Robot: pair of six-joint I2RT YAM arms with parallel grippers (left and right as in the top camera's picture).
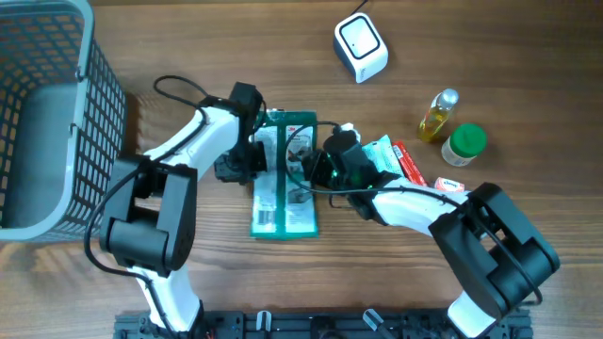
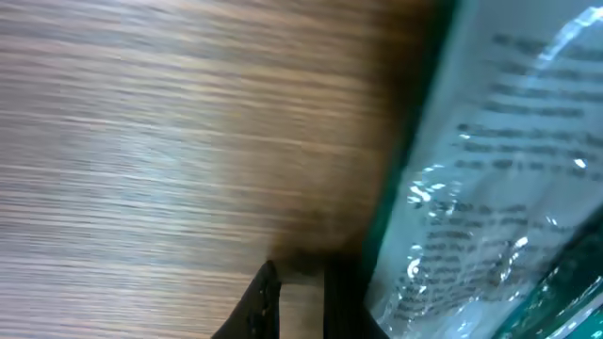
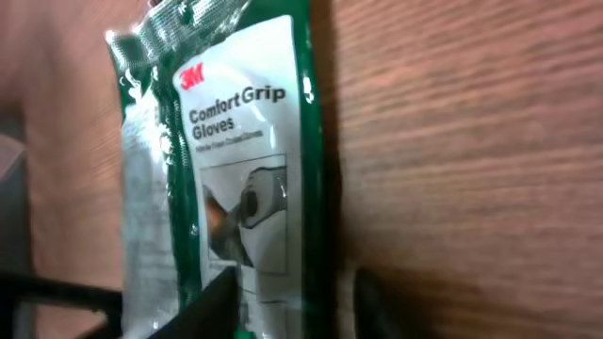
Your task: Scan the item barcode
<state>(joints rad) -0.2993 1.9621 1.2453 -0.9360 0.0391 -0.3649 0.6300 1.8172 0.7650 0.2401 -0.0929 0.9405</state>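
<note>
At the center of the wooden table (image 1: pixel 528 56), a green-and-white packet of 3M Comfort Grip gloves (image 1: pixel 273 215) lies flat between two robot arms. The left gripper (image 1: pixel 254 155) sits at the packet's upper left edge with its jaws drawn together; whether they pinch the plastic cannot be told. The right gripper (image 1: pixel 316 169) meets the packet's right edge, jaws apart, with that edge between its fingers (image 3: pixel 221 301). In the upper left of the frame, a gray mesh basket (image 1: pixel 99 104) shows its gray floor. A white box-shaped scanner (image 1: pixel 361 47) stands at upper right of center. Farther right, a small bottle (image 1: pixel 438 115) of yellow liquid with a silver cap stands beside a green-lidded jar (image 1: pixel 464 144). Red and teal cartons (image 1: pixel 405 160) lie just below them.
</note>
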